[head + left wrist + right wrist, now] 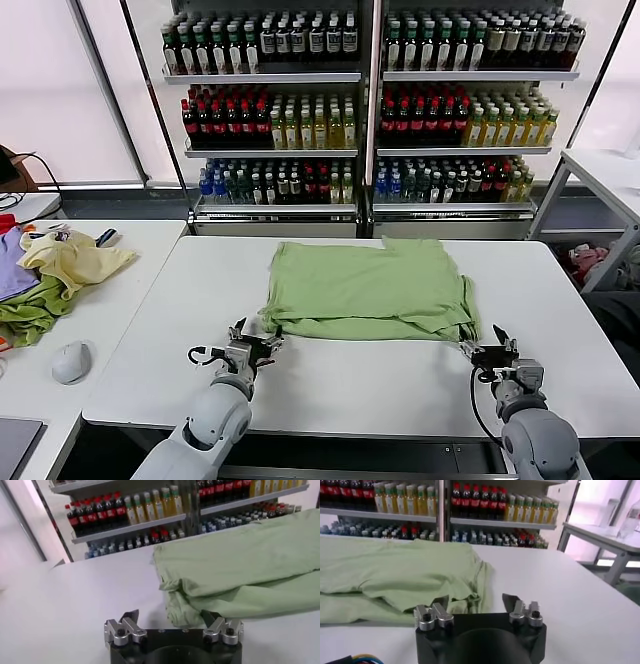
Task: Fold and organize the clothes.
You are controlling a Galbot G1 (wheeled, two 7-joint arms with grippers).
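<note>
text: none legible | bottle labels [300,110]: too small to read

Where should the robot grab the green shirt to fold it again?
Probably at the two near corners of the green shirt, coming in low from the robot's side. That edge lies flat on the table facing both open grippers: the left gripper by one corner, the right gripper by the other.
</note>
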